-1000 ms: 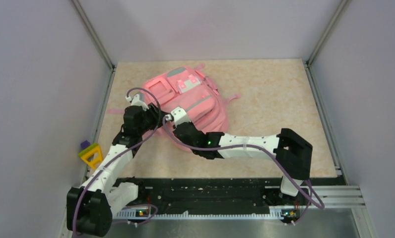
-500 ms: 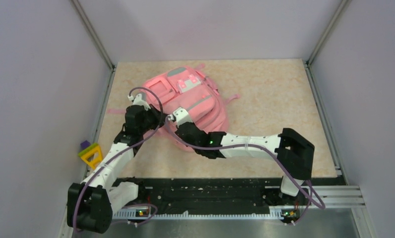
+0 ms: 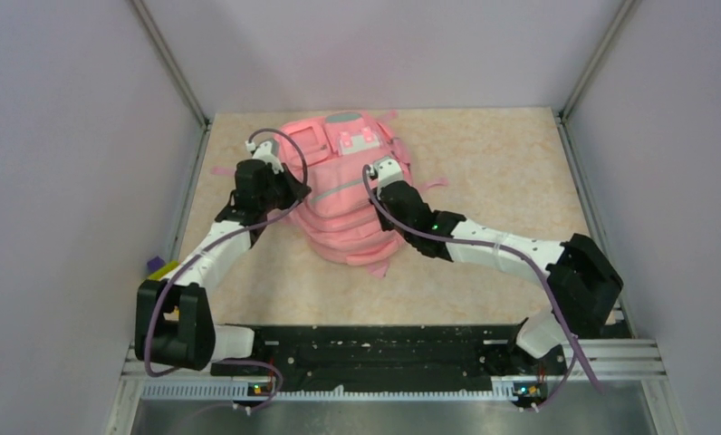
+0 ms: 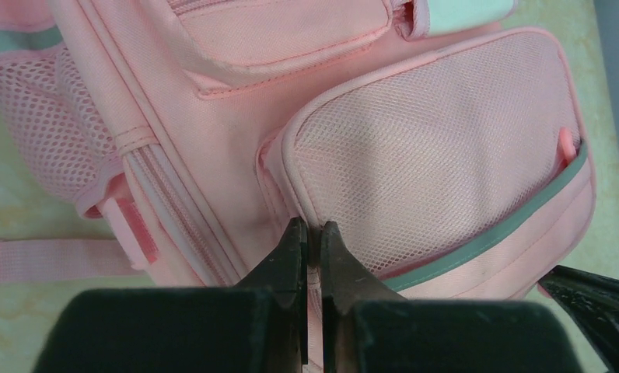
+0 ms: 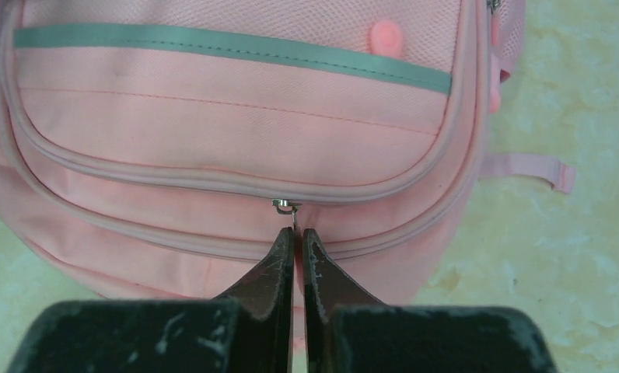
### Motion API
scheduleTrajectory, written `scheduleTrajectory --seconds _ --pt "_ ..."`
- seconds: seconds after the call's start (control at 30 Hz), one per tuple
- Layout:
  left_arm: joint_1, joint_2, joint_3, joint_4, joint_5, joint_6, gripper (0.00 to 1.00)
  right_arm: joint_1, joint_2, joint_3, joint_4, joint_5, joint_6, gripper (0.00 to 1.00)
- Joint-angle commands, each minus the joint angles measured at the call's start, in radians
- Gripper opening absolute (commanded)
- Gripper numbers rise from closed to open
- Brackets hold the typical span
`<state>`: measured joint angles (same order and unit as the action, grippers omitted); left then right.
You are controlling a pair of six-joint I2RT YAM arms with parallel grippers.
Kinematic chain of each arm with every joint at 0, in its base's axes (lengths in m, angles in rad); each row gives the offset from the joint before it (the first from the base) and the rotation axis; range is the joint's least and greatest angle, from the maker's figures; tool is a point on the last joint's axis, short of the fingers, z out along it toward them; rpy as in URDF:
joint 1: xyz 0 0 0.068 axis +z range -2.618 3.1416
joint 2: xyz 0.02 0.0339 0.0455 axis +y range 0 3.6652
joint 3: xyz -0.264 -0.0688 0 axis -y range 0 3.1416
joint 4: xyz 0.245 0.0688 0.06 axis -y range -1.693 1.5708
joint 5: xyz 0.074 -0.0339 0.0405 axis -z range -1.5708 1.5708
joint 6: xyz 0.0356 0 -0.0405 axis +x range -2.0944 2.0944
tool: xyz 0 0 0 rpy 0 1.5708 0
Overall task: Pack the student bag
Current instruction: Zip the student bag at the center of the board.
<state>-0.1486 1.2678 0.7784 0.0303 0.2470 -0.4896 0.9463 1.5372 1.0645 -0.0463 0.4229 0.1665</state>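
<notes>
The student bag (image 3: 348, 204) is a soft pink backpack with grey-green stripes, lying flat at the table's far middle. My left gripper (image 3: 291, 186) is at its left side. In the left wrist view the gripper (image 4: 312, 228) is shut on a fold of the bag's fabric beside a mesh pocket (image 4: 438, 148). My right gripper (image 3: 382, 172) is at the bag's right side. In the right wrist view the gripper (image 5: 296, 233) is shut on the pull of a metal zipper slider (image 5: 285, 205) on a closed curved zip of the bag (image 5: 236, 116).
A yellow and purple toy (image 3: 160, 268) lies at the table's left edge, partly behind my left arm. Pink straps (image 3: 429, 184) trail from the bag's sides. Grey walls close in the left, back and right. A black rail (image 3: 384, 349) runs along the near edge.
Both grippers moved away from the bases and the right one swung right. The bag turned with them and now lies straighter, its top closer to the back wall.
</notes>
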Motion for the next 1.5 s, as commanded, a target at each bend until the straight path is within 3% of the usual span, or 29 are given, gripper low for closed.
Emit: scheduleTrajectory --seconds 0.0,0.07,0.1,0.23,0.33,0.47,0.7,1.17,1.27,1.4,1.47 --pt "0.011 0.093 0.151 0.082 -0.015 0.169 0.00 -0.079 -0.020 -0.005 0.060 -0.072 -0.063 0.00" --pt "0.011 0.110 0.198 0.030 -0.022 0.174 0.00 -0.095 -0.023 -0.003 0.073 -0.089 -0.075 0.00" --pt "0.009 0.108 0.214 0.000 -0.021 0.172 0.07 -0.097 -0.027 -0.004 0.076 -0.100 -0.078 0.00" --pt "-0.011 0.055 0.193 -0.054 -0.036 0.167 0.55 -0.098 -0.056 -0.026 0.089 -0.153 -0.068 0.00" --pt "-0.030 -0.015 0.130 -0.082 -0.071 0.096 0.70 -0.098 -0.081 -0.052 0.104 -0.180 -0.048 0.00" --pt "-0.050 -0.143 -0.007 -0.053 -0.100 -0.060 0.72 -0.097 -0.097 -0.076 0.118 -0.216 -0.029 0.00" --pt "-0.139 -0.249 -0.140 0.022 -0.145 -0.206 0.65 -0.098 -0.097 -0.090 0.135 -0.260 -0.009 0.00" --pt "-0.147 -0.116 -0.173 0.186 -0.193 -0.299 0.62 -0.098 -0.126 -0.107 0.126 -0.261 -0.011 0.00" --pt "-0.146 -0.092 -0.178 0.222 -0.195 -0.308 0.47 -0.097 -0.127 -0.114 0.123 -0.247 -0.017 0.00" --pt "-0.146 -0.096 -0.187 0.227 -0.214 -0.284 0.03 -0.098 -0.124 -0.120 0.098 -0.167 -0.032 0.00" --pt "-0.146 -0.122 -0.186 0.193 -0.230 -0.257 0.00 -0.097 -0.117 -0.118 0.067 -0.064 -0.036 0.00"
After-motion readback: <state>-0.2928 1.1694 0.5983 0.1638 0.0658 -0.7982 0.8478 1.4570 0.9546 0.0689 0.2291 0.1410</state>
